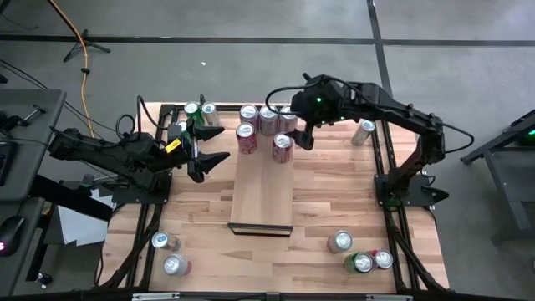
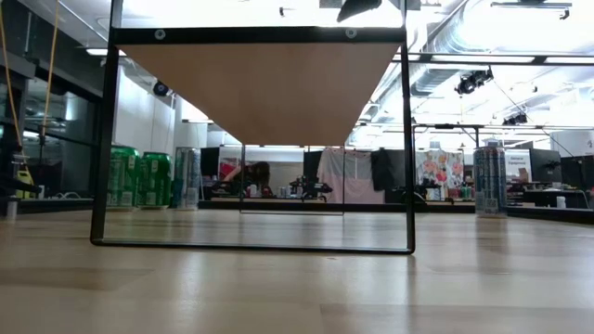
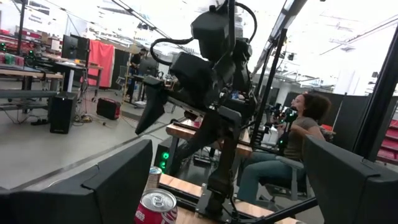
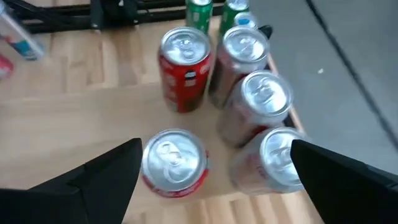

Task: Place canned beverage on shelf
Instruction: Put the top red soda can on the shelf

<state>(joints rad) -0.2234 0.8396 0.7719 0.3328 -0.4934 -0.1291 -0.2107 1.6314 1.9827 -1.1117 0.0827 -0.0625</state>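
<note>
Two hands spread wide, nothing held. Right hand (image 1: 294,136) poised above red aluminium can (image 1: 282,147) standing at shelf's twelve-o'clock end, on long pale wooden shelf (image 1: 262,196). Best lowered straight, centred, clear of neighbouring silver-topped cans (image 1: 267,119). Left hand (image 1: 205,146) parked at nine o'clock.

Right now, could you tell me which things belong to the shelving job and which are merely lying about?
Job: shelf; red can standing at its far end, under the open right gripper.
Lying about: cans near the table's near-left corner and near-right corner; lone can.
</note>
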